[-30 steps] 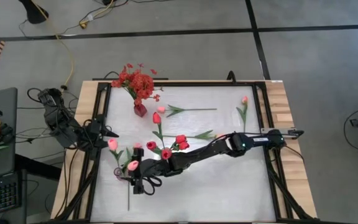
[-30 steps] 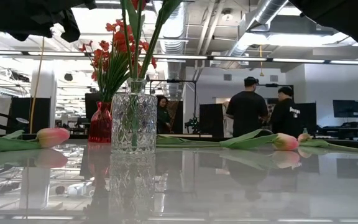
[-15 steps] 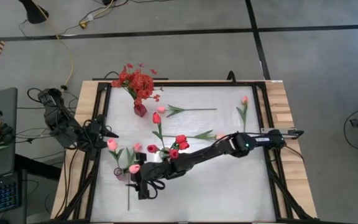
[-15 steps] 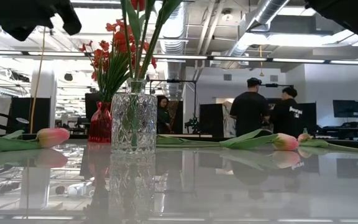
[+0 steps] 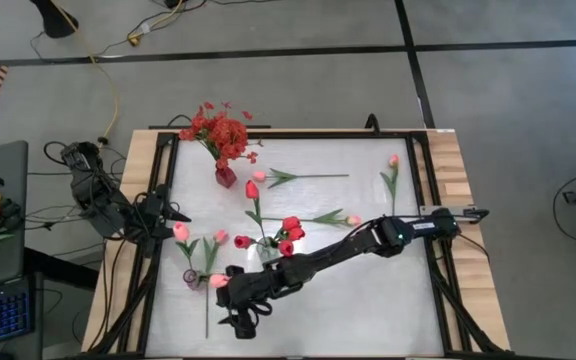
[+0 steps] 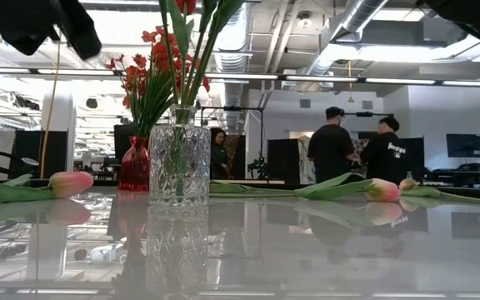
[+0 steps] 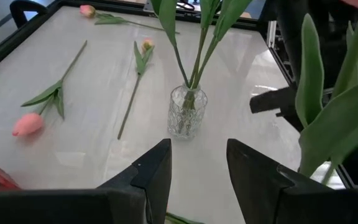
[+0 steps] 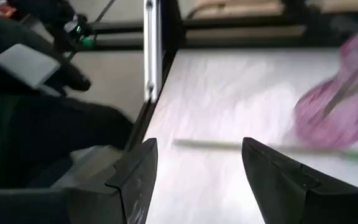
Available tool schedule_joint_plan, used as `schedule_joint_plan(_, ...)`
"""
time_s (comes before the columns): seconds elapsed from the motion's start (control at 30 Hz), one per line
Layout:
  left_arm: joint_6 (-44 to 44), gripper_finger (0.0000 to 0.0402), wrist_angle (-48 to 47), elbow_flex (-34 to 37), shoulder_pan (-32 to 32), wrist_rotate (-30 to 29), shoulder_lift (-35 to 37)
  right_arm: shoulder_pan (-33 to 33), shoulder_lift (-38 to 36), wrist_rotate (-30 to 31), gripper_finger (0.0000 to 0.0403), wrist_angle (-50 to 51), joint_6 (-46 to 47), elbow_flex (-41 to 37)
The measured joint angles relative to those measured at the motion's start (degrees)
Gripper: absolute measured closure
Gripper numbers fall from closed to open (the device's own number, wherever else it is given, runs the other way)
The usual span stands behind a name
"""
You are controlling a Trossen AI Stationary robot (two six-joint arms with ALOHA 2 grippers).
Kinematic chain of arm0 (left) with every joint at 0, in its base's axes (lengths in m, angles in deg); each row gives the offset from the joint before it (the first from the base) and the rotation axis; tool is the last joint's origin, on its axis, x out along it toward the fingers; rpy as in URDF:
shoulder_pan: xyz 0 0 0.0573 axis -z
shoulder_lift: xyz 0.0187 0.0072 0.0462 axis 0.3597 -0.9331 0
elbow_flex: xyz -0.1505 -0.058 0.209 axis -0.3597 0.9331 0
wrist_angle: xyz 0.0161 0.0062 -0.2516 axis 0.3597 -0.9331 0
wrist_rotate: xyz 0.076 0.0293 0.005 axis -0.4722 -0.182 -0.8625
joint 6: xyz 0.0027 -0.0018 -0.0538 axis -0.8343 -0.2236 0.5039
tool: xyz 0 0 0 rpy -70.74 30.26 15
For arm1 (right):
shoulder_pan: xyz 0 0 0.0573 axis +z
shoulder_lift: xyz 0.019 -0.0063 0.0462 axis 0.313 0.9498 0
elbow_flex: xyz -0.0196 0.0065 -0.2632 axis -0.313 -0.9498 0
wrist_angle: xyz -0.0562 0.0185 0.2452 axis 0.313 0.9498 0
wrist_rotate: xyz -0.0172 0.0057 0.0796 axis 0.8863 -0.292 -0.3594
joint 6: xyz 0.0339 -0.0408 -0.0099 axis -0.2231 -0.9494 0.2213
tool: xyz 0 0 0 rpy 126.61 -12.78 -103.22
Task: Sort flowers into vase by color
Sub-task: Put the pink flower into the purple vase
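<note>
My right gripper (image 5: 240, 322) (image 8: 197, 186) hovers open near the table's near-left corner, with nothing between its fingers. A loose green stem (image 8: 216, 145) (image 5: 206, 320) lies on the table just beyond them. Next to that is the pink vase (image 5: 190, 278) (image 8: 328, 112) with pink tulips (image 5: 181, 232). Another pink bud (image 5: 218, 281) shows beside my right wrist. Red tulips (image 5: 290, 228) stand in the clear vase (image 5: 263, 250) (image 7: 187, 112). The red vase (image 5: 226, 177) holds a red spray. My left gripper (image 5: 173, 215) (image 7: 197, 180) waits open at the left edge.
Loose pink tulips lie on the table: one far of centre (image 5: 258, 176), one far right (image 5: 393, 160), one mid-right (image 5: 353, 219). A black frame (image 5: 423, 180) rims the table. People stand in the room behind (image 6: 332, 150).
My right gripper has moved toward the table's near edge, away from the pink vase, and its wrist has turned. The pink bud beside its wrist has shifted the same way. My left arm has kept still.
</note>
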Motion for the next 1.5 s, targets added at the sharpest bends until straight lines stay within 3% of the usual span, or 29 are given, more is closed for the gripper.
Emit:
schedule_joint_plan(0.23, 0.15, 0.026, 0.0, 0.0, 0.02, 0.0, 0.0, 0.24, 0.0, -10.63, 0.0142, 6.74, 7.31, 0.0)
schedule_joint_plan(0.43, 0.02, 0.026, 0.0, 0.0, 0.02, 1.01, 0.0, 2.98, -0.95, -11.25, 0.0143, 11.5, 8.99, -0.04)
schedule_joint_plan(0.57, -0.34, 0.026, -0.05, 0.0, 0.02, 1.01, 0.0, 5.08, -2.51, -7.59, 0.0143, 13.8, 9.69, -0.26)
schedule_joint_plan(0.87, -0.88, 0.026, -0.13, 0.0, 0.0, 0.96, 0.02, 10.89, -5.41, 5.2, 0.0153, 31.09, 16.63, -0.31)
schedule_joint_plan(1.13, -0.92, 0.026, -0.13, 0.0, 0.0, 0.92, 0.02, 16.85, -8.1, 22.42, 0.0189, 48.52, 24.57, -0.33)
schedule_joint_plan(1.23, -0.94, 0.026, -0.12, 0.0, 0.0, 0.9, 0.02, 17.38, -9.53, 26.08, 0.0199, 53.84, 27.23, -1.31)
schedule_joint_plan(1.37, -0.86, 0.026, -0.13, 0.0, 0.0, 0.86, 0.02, 17.18, -15.18, 28.77, 0.0206, 56.56, 28.77, -10.75)
schedule_joint_plan(1.5, -0.66, 0.026, -0.13, 0.0, 0.01, 0.43, 0.0, 16.59, -27.33, 30.37, 0.0207, 50.84, 32.12, -30.72)
